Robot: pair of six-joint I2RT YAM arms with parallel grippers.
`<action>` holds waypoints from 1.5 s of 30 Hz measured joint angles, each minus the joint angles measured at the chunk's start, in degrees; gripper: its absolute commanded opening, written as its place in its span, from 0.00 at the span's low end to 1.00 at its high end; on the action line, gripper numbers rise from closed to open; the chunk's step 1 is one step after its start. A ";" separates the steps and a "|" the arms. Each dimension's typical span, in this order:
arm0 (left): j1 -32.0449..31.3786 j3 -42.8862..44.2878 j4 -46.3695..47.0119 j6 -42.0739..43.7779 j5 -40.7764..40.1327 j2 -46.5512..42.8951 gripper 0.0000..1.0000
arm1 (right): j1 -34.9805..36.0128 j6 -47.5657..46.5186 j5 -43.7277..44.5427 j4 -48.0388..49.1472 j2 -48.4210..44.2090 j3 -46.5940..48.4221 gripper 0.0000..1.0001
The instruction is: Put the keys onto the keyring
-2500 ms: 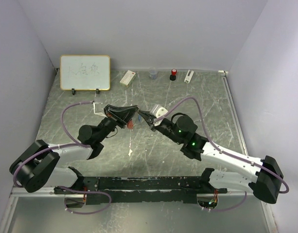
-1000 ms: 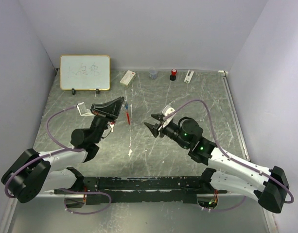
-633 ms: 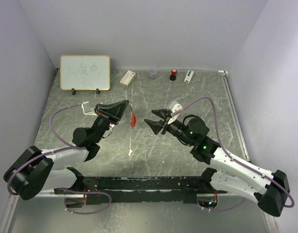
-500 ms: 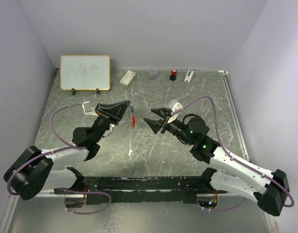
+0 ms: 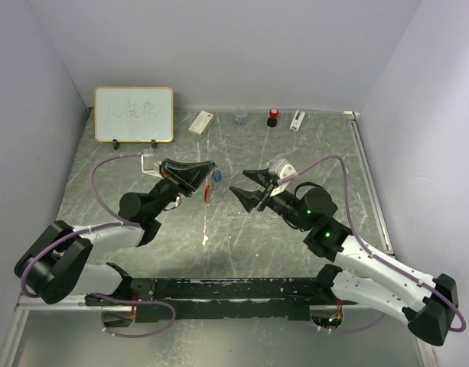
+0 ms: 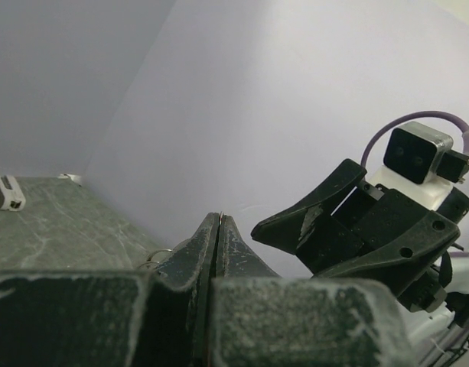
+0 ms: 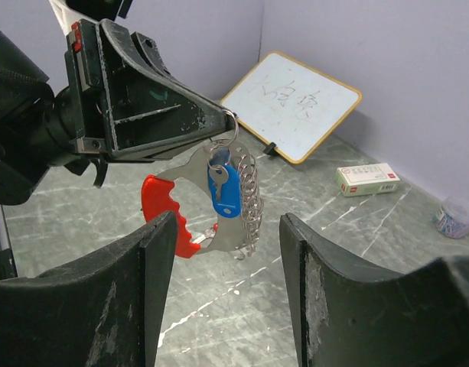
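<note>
Metal keyring [image 7: 248,200] dangles, pinched at left gripper [image 7: 225,121] tip; right gripper [image 5: 239,181] gapes empty, facing it.

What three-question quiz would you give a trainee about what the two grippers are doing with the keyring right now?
1. True or false: the right gripper is shut on the small blue-headed silver key.
2. Which holds the grey metal keyring with the red oblong fob? A, left gripper; B, right gripper; C, neither.
3. What stands at the table's far left?
Key: 1 false, it is open and apart; 2 A; 3 the wood-framed whiteboard.
</note>
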 measured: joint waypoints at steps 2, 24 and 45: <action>0.20 0.70 0.00 -0.31 1.90 0.57 0.07 | 0.00 0.00 0.24 -0.04 -0.96 -0.72 0.56; 0.57 6.25 0.87 -1.40 14.78 6.01 0.07 | -0.09 1.29 7.15 -4.72 -15.41 -8.52 0.58; 0.61 2.08 0.96 -5.75 4.55 12.39 0.07 | -0.11 2.62 5.66 -5.11 -5.90 -8.90 0.59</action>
